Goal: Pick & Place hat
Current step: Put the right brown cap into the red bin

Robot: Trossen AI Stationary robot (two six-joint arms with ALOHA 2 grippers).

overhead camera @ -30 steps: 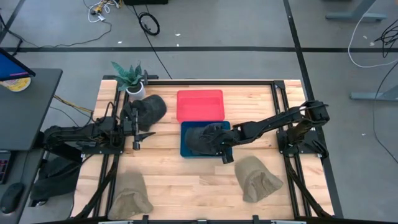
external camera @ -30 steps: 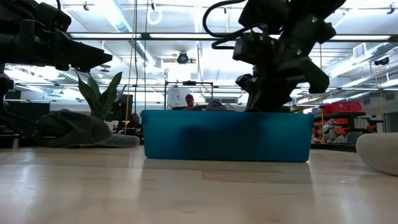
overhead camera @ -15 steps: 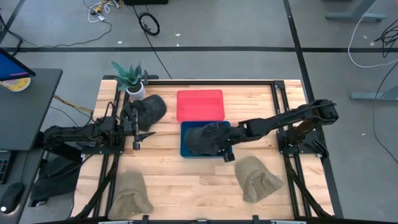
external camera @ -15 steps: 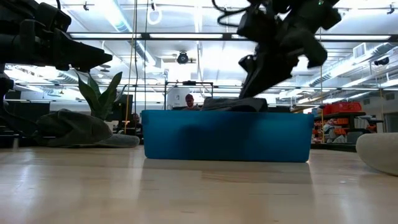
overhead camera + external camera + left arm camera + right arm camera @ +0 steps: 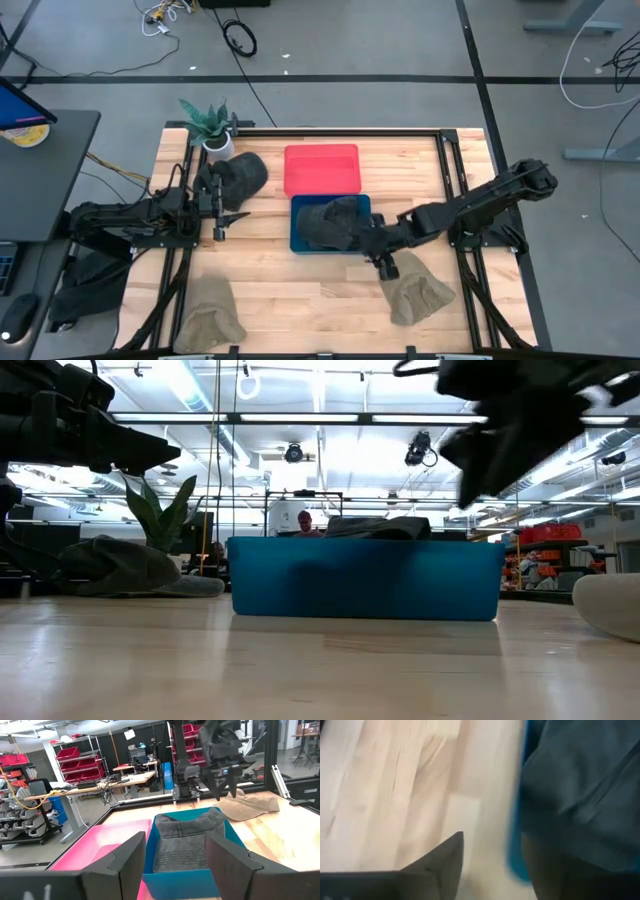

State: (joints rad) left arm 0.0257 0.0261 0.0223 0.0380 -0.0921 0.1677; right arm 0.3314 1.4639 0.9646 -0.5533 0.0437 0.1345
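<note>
A dark grey hat lies in the blue bin at mid-table; its top shows above the bin's rim in the low view. My right gripper is open and empty, just off the bin's near right corner, above the edge of a tan hat. Its wrist view looks down on the bin's edge and bare wood. My left gripper waits open at the table's left, facing the bin. A second dark grey hat lies behind it.
A red bin stands behind the blue one. A potted plant stands at the far left corner. Another tan hat lies at the near left. Bare wood shows between the two tan hats.
My right gripper has drawn back from over the blue bin toward the table's near right, ending beside the tan hat. The dark grey hat stays in the bin, its top now showing above the rim in the low view.
</note>
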